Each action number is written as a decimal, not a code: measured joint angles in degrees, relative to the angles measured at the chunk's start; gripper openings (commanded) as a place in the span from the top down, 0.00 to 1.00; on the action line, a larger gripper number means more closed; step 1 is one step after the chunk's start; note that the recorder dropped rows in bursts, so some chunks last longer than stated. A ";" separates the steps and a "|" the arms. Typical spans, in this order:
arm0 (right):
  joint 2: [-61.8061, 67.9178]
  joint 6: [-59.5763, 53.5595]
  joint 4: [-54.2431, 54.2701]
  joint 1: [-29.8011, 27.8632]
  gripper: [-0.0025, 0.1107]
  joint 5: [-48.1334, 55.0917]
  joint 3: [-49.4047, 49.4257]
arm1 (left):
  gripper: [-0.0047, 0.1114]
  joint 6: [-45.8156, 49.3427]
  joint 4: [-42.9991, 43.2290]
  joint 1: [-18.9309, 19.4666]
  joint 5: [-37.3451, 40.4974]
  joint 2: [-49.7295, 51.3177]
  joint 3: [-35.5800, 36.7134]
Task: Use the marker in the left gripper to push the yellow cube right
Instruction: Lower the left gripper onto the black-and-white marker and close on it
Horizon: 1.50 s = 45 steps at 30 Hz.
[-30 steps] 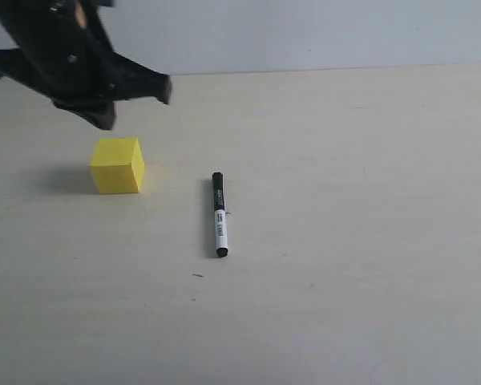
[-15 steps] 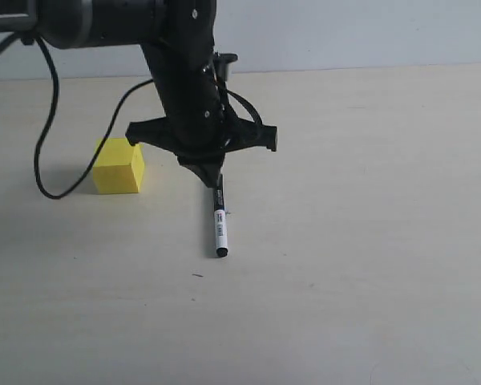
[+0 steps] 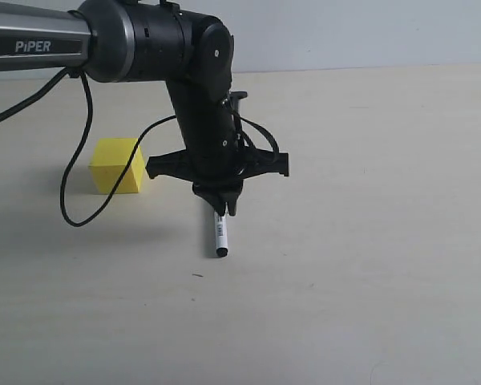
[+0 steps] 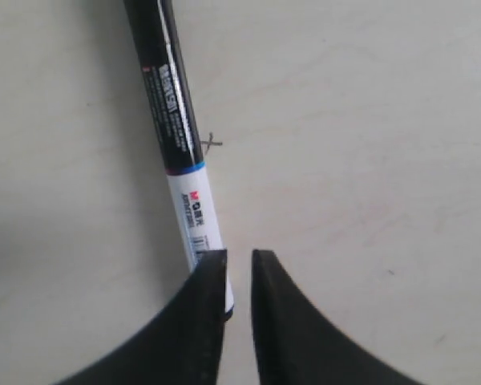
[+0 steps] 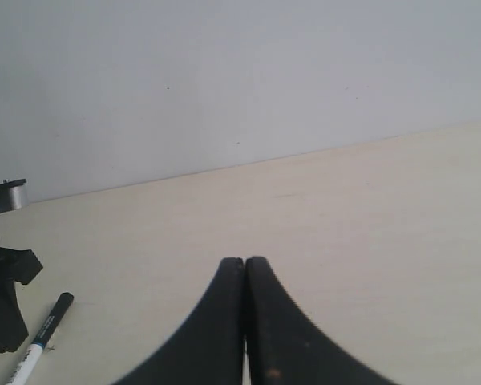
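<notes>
We note the left gripper [image 3: 227, 209] at frame centre, tips slightly parted, pinching nothing. The marker [image 3: 220, 238] lies flat beneath one tip. Cube [image 3: 118, 166] sits centre-left, apart. Right gripper [image 5: 244, 269] is pressed together.

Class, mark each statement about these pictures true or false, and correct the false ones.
1. The slim black-and-white marker lies flat on the pale wooden table. True.
2. The small yellow cube stands right of the marker in the exterior view. False: it stands to the marker's left.
3. The right gripper has its black fingers pressed together, empty. True.
4. The marker is clamped between the left gripper fingers. False: it lies beside one finger; the narrow gap is empty.
</notes>
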 measured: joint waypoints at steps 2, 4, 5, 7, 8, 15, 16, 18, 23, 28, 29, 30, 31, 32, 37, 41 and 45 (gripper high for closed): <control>0.00 0.00 0.00 0.00 0.98 0.00 0.00 | 0.49 -0.29 0.00 0.00 0.00 0.00 0.00; 0.00 0.00 0.00 0.00 0.98 0.00 0.00 | 0.46 -0.97 0.00 0.00 0.14 0.00 0.00; 0.00 0.00 0.00 0.00 0.98 0.00 0.00 | 0.47 -1.46 0.00 0.00 0.38 0.00 0.00; 0.00 0.00 0.00 0.00 0.98 0.00 0.00 | 0.47 -2.00 0.00 0.00 0.38 0.00 0.00; 0.00 0.00 0.00 0.00 0.98 0.00 0.00 | 0.47 -2.15 0.00 0.00 0.38 0.00 0.00; 0.00 0.00 0.00 0.00 0.98 0.00 0.00 | 0.47 -4.85 1.54 0.00 0.38 0.22 0.00; 0.00 0.00 0.00 0.00 0.98 0.00 0.00 | 0.47 -5.13 1.77 0.00 0.38 0.33 0.00; 0.00 0.00 0.00 0.00 0.98 0.00 0.00 | 0.47 -5.37 2.05 0.00 0.38 0.90 0.00; 0.00 0.00 0.00 0.00 0.98 0.00 0.00 | 0.47 -5.61 2.34 0.00 0.12 3.47 -0.09; 0.00 0.00 0.00 0.00 0.98 0.00 0.00 | 0.47 -5.61 2.44 0.00 -0.67 5.05 -0.09; 0.00 0.00 0.00 0.00 0.98 0.00 0.00 | 0.47 -5.61 2.44 0.00 -0.85 5.05 -0.09; 0.00 0.00 0.00 0.00 0.98 0.00 0.00 | 0.47 -5.61 2.44 0.00 -0.91 5.05 -0.09; 0.00 0.00 0.00 0.00 0.98 0.00 0.00 | 0.47 -5.61 2.44 0.00 -0.96 5.05 -0.09; 0.00 0.00 0.00 0.00 0.98 0.00 0.00 | 0.47 -5.61 2.56 0.00 -1.07 5.05 -0.09; 0.00 0.00 0.00 0.00 0.98 0.00 0.00 | 0.50 -5.61 2.56 0.00 -1.07 5.71 -0.09; 0.00 0.00 0.00 0.00 0.98 0.00 0.00 | 0.67 -5.64 2.95 0.00 -0.67 5.95 -0.12; 0.00 0.00 0.00 0.00 0.98 0.00 0.00 | 0.96 -5.64 3.56 0.11 0.06 5.95 -0.12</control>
